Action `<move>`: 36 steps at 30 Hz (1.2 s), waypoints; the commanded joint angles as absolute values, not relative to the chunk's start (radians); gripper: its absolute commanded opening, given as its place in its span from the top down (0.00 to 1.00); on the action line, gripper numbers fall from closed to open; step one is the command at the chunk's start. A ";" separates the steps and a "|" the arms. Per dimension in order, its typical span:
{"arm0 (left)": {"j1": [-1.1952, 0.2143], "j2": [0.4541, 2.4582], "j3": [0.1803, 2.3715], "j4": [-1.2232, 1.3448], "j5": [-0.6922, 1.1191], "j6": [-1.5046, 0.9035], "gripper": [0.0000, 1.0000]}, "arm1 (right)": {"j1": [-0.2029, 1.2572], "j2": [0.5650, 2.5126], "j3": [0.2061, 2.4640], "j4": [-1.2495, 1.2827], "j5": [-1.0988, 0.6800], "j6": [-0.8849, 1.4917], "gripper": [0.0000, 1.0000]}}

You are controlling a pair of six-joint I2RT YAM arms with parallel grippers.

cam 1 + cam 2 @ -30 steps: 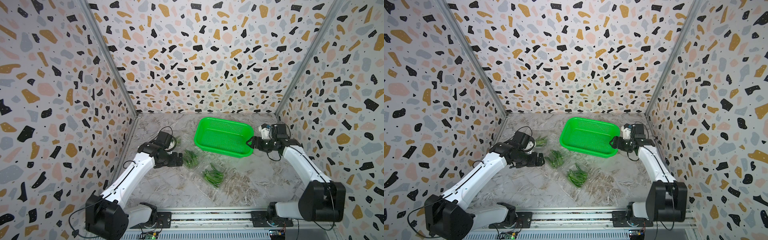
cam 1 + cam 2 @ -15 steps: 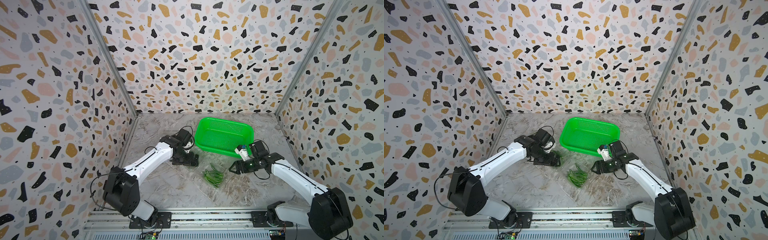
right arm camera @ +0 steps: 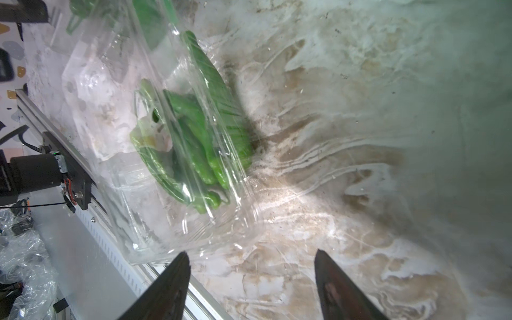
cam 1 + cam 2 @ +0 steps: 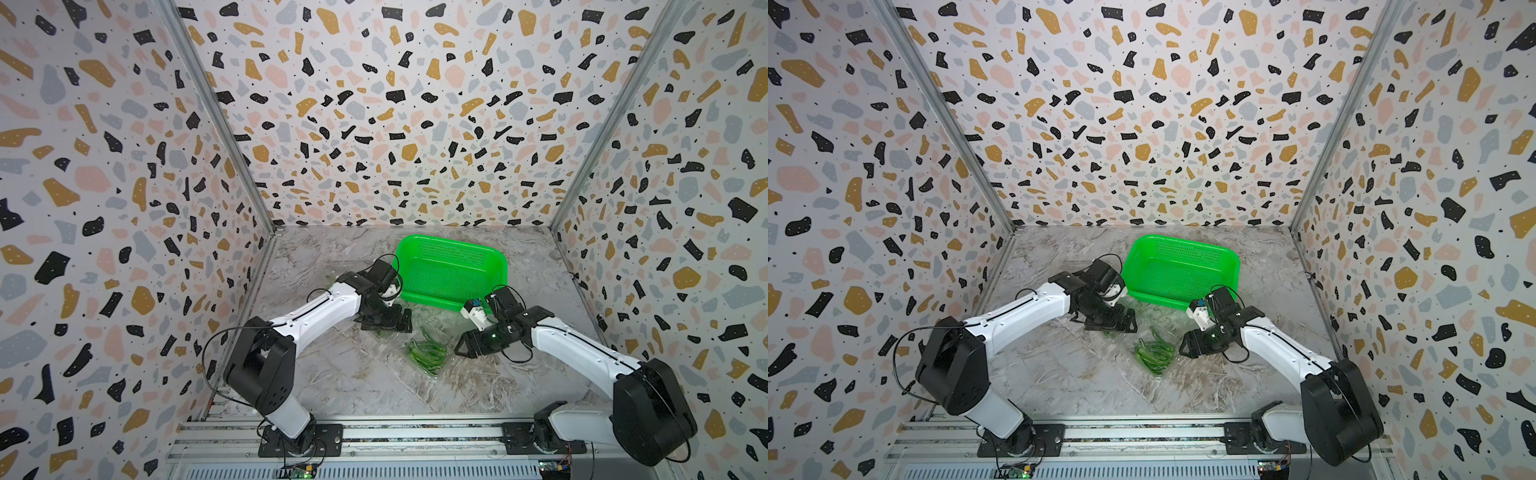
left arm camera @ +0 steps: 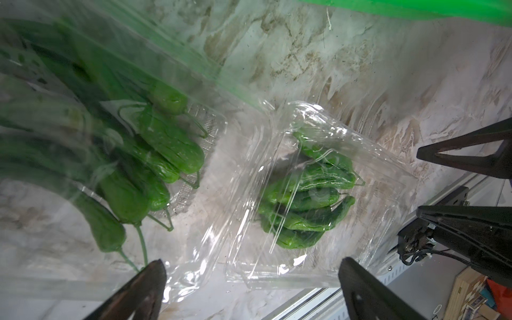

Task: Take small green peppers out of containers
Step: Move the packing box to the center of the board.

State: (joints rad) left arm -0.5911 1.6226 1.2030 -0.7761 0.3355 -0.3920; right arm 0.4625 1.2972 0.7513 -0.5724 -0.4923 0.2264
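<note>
The closest clear box lies shut on the desk, with its small green peppers all inside. A moment ago the right fingers were far off by the green basket. Now they have come down low, and this box sits just ahead of their tips, a bit to one side. They are wide apart and hold nothing.

The left fingers have swung in as well. They are wide and empty too, and hang low over a second box. It has more peppers, which lie just ahead of these tips.

The basket is close behind both sets of fingers, and it is empty.

No pepper is out yet. I think both arms are now in place to start opening a box.
</note>
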 commanded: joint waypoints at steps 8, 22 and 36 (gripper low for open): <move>-0.595 1.613 1.236 -0.887 0.075 -0.405 0.08 | 0.467 1.326 0.759 -0.582 -0.460 0.234 0.30; -0.595 1.560 1.199 -0.950 -0.130 -0.419 0.08 | 0.467 1.341 0.770 -0.564 -0.454 0.229 0.30; -0.594 1.521 1.169 -0.991 -0.314 -0.485 0.09 | 0.470 1.321 0.761 -0.565 -0.460 0.224 0.30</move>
